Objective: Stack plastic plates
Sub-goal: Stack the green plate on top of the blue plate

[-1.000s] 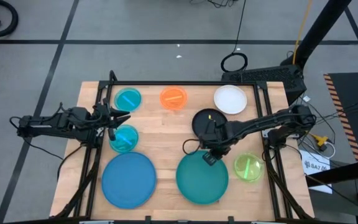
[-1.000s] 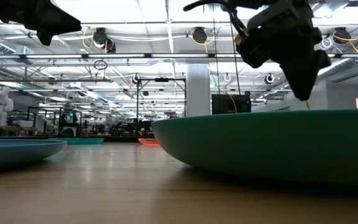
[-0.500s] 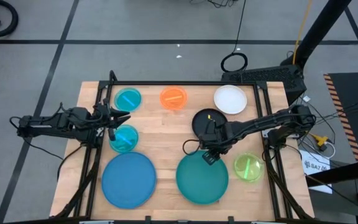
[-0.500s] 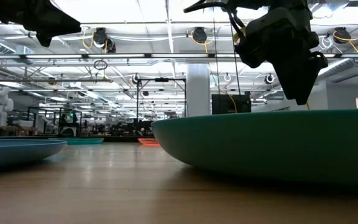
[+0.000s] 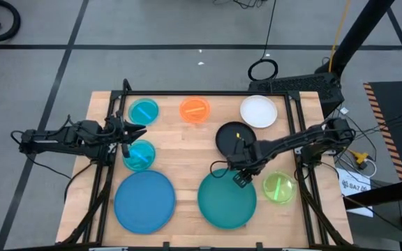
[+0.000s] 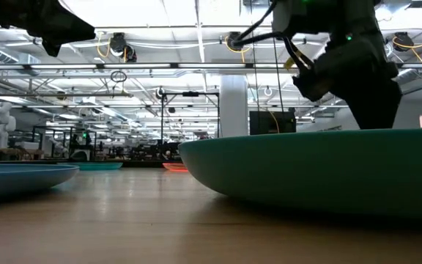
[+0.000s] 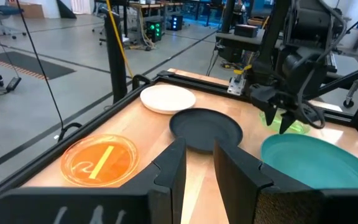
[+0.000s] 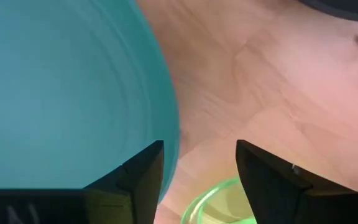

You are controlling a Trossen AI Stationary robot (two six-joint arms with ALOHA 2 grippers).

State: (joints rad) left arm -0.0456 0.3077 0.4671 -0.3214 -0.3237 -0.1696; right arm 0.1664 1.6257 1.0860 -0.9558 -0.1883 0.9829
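Several plastic plates lie flat on the wooden table. The large blue plate (image 5: 144,201) and the large teal plate (image 5: 225,201) are near the front. The black plate (image 5: 232,136) and the white plate (image 5: 259,111) are at the right. The orange plate (image 5: 195,109) and a cyan plate (image 5: 144,109) are at the back, a second cyan plate (image 5: 139,155) at the left, and the lime green plate (image 5: 279,187) at the right. My right gripper (image 8: 201,149) is open, low over the teal plate's far right rim (image 8: 174,134). One finger is above the plate and the other above bare wood. My left gripper (image 7: 199,146) hovers narrowly open, with nothing in it, at the left edge.
A black metal frame (image 5: 208,93) runs along the table's far edge and sides. Bare wood (image 5: 180,150) shows in the middle, between the plates. The room beyond holds benches and equipment.
My right gripper has gone down toward the teal plate's far right rim and a little toward the table's right edge. Its fingertips now sit behind the rim in the low view. The plates have not moved.
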